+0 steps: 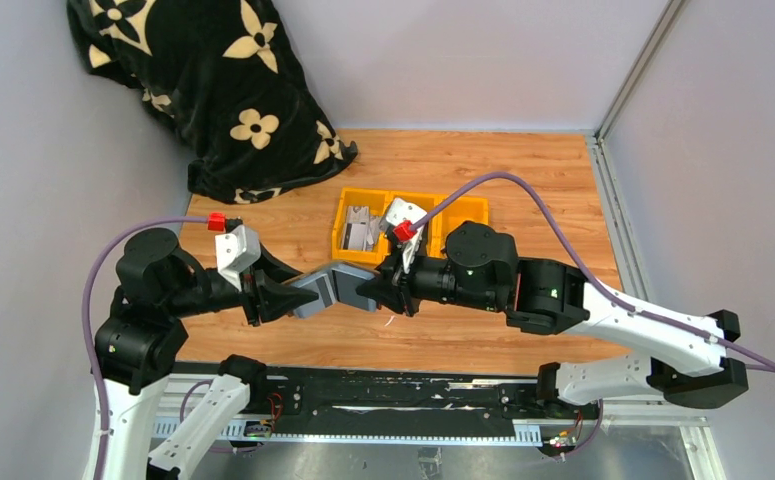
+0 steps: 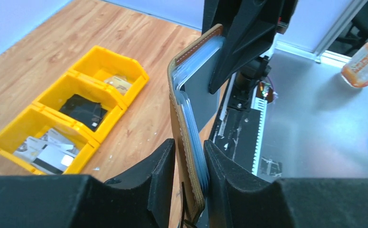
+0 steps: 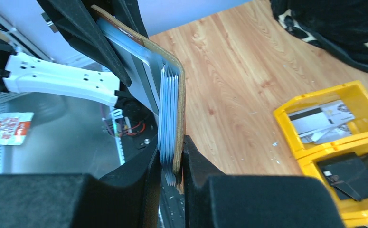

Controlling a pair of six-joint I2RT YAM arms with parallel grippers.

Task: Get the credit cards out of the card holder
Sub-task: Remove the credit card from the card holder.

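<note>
The card holder (image 1: 331, 287) hung above the wooden table (image 1: 523, 180), its long axis running left to right, bent open with the fold pointing toward the yellow bins (image 1: 341, 228). The left gripper (image 1: 301, 298) clamped one flap and the right gripper (image 1: 368, 290) pinched the other. It had a brown stitched outside, a grey inner face and fanned clear sleeves (image 3: 168, 109).

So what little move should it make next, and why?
Probably ease the two flaps wider apart: the left fingers and right fingers each pinch one flap of the card holder, which is bent only half open, with the cards tucked inside.
</note>
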